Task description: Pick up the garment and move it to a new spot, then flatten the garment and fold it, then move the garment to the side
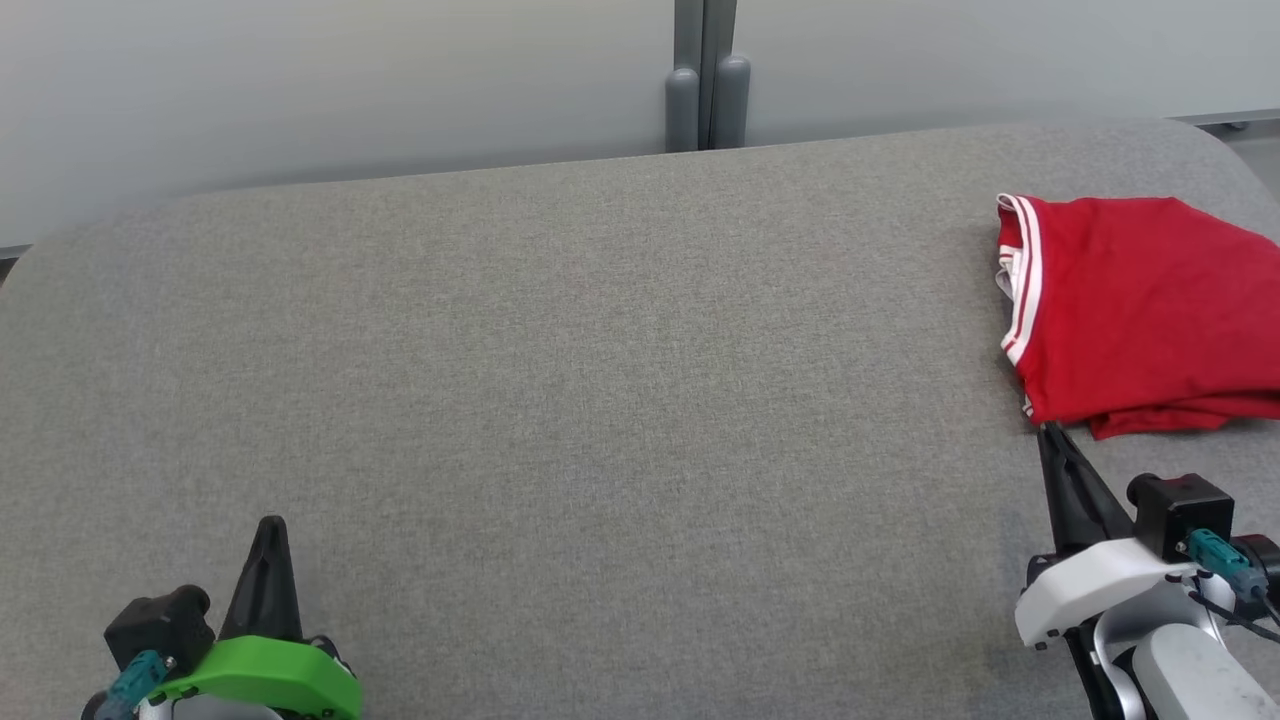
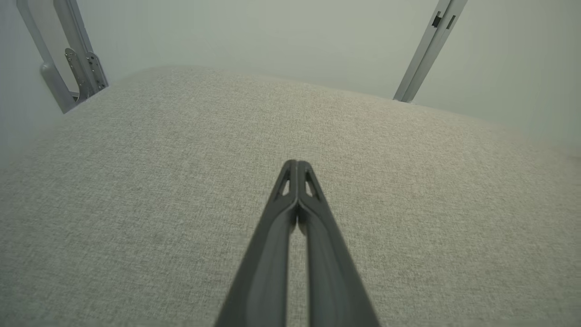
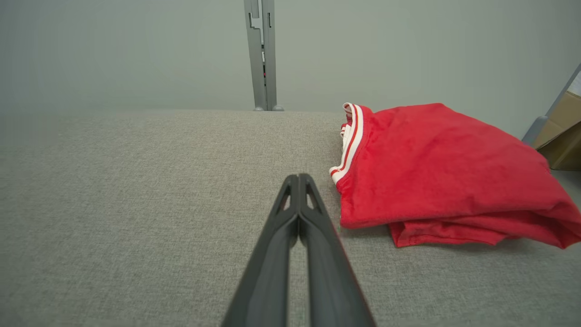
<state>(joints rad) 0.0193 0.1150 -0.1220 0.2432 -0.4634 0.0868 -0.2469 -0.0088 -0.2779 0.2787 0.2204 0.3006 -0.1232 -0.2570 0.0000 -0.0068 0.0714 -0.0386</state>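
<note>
garment (image 1: 1130, 310) folded at grey surface (image 1: 600, 350) right | left jaws clenched, empty | right jaws clenched, empty, beside garment

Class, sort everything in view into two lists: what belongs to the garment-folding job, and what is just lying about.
Job: red garment; left gripper, shut; right gripper, shut, beside the garment's edge; grey padded table.
Lying about: grey post by the wall; cardboard box.

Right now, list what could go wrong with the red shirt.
1. The right gripper is shut with its tip beside the near corner of the red shirt; pushing ahead would likely shove or unfold it.
2. The shirt lies far right on the table; a nudge might slide it off.
</note>
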